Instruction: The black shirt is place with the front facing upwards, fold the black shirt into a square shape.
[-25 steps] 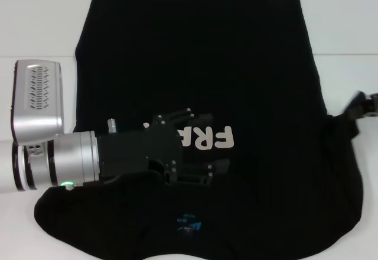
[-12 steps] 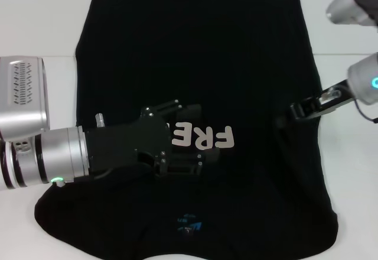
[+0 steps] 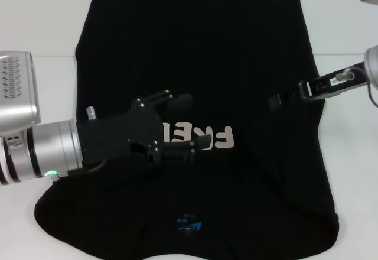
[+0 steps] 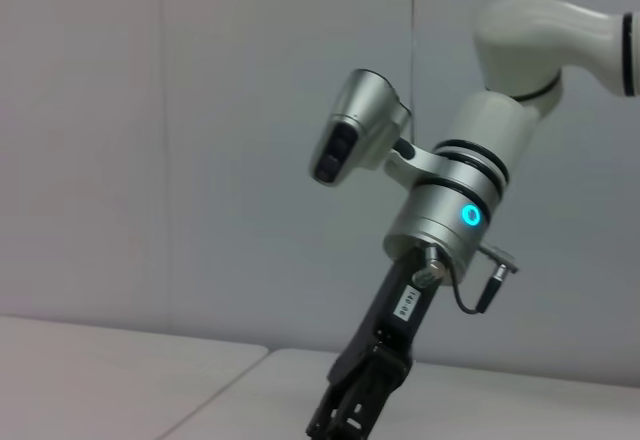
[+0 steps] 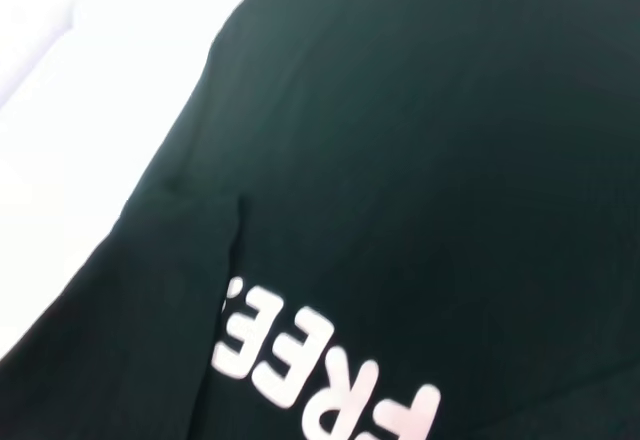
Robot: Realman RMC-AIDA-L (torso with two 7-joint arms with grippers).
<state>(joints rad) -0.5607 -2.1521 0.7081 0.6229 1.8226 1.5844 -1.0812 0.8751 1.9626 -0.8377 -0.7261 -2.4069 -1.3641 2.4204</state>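
Black cotton-like shirt (image 3: 201,65), lying flat on our white table (image 3: 35,23); we judge it limp and light, best pinched at a hem; left gripper (image 3: 180,127) spread over it, right gripper (image 3: 277,100) indeterminate.

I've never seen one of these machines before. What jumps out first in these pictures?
A big black shirt spread over a white table, with pale FREE lettering near its middle. The left end effector reaches in well above the shirt, partly covering the lettering. The right end effector comes in over the shirt's right side.
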